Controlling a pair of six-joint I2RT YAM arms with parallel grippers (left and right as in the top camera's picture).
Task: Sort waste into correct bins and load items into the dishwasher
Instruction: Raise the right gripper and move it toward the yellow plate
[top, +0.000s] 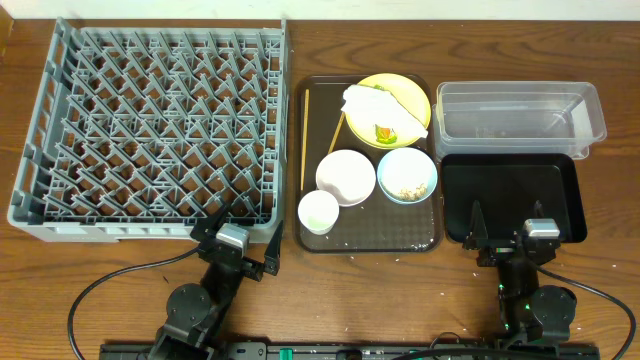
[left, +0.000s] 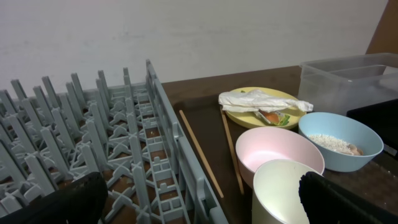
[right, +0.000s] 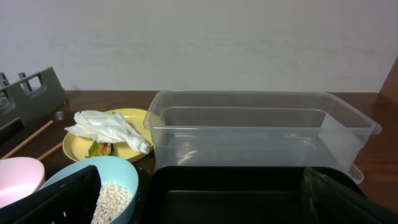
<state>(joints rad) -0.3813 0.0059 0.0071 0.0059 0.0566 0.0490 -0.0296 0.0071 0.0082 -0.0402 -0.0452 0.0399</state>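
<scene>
The grey dish rack (top: 150, 130) fills the left of the table. A brown tray (top: 420, 240) holds the yellow plate (top: 400, 92) with the crumpled white napkin (top: 380, 105) and a yellow-green scrap on it, the pink bowl (top: 345, 177), the small white cup (top: 318, 211), the light blue bowl (top: 406, 175) with rice crumbs, and two chopsticks (top: 305, 130). The clear tub (top: 520, 118) and black tray (top: 515, 195) stand at the right. My left gripper (top: 232, 240) is open and empty at the rack's near edge. My right gripper (top: 510, 240) is open and empty at the black tray's near edge.
In the left wrist view the cup (left: 286, 193) and pink bowl (left: 280, 152) lie close ahead on the right, with the rack wall (left: 186, 168) in the middle. In the right wrist view the black tray (right: 249, 193) and clear tub (right: 249, 134) lie straight ahead.
</scene>
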